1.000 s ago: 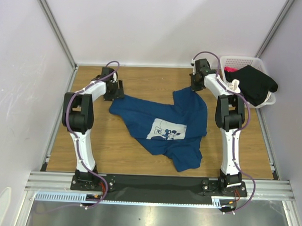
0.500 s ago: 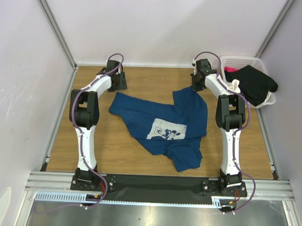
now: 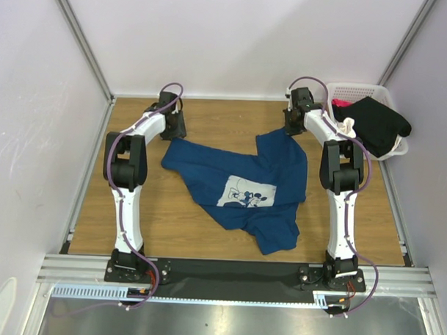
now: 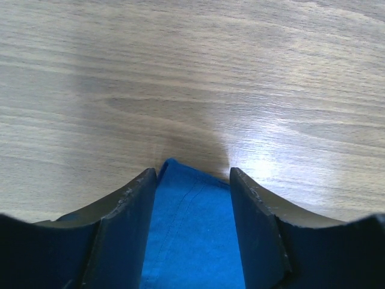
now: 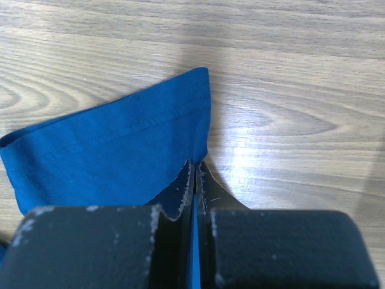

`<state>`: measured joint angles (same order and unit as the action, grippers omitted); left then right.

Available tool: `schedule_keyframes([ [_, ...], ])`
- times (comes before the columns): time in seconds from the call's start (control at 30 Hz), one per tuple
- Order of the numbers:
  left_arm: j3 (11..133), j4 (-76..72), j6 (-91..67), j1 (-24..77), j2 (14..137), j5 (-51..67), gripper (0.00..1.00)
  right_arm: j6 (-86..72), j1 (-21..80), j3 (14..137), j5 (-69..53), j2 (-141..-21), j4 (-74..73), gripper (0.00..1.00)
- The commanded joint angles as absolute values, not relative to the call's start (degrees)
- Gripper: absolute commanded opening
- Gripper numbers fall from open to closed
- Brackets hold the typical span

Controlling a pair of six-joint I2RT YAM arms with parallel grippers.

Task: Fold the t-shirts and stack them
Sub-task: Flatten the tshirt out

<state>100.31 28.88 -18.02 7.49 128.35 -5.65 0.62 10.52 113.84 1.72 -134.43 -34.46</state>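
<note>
The dark blue t-shirt [image 3: 237,184] with the white mouse print lies spread and rumpled in the middle of the wooden table. My left gripper [image 3: 173,129] is at its back left corner. In the left wrist view it [image 4: 192,176] is open, with the blue corner [image 4: 192,235] lying between the fingers. My right gripper [image 3: 289,129] is at the shirt's back right corner. In the right wrist view it [image 5: 196,167] is shut on the blue hem [image 5: 120,150], low over the table. A black t-shirt [image 3: 375,125] and pink cloth [image 3: 340,104] sit in the basket.
The white lattice basket [image 3: 358,91] stands at the back right corner, beside my right arm. A cream-white cloth [image 3: 349,128] hangs over its near rim. White walls and metal rails close in the table on three sides.
My left arm has swung toward the back of the table and now sits at the shirt's back left corner. The right arm and the shirt have not visibly moved.
</note>
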Motion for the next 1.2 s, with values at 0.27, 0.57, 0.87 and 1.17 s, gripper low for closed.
schedule_keyframes([
  [0.27,103.71,29.79,-19.07,7.47,130.43,-4.57,0.24,0.26,9.84,114.08,2.29,-130.87,-33.66,0.00],
  [0.57,104.67,20.14,-14.42,7.38,118.23,-0.71,0.00,-4.57,7.65,127.25,-1.58,-127.36,-36.65,0.00],
  [0.87,111.79,18.45,-14.33,7.38,101.89,5.01,0.00,-1.06,8.87,138.08,2.46,-112.52,-33.77,0.00],
  [1.17,112.15,18.11,-15.38,7.38,86.50,5.89,0.00,2.28,10.63,131.23,1.94,-93.46,-27.60,0.00],
])
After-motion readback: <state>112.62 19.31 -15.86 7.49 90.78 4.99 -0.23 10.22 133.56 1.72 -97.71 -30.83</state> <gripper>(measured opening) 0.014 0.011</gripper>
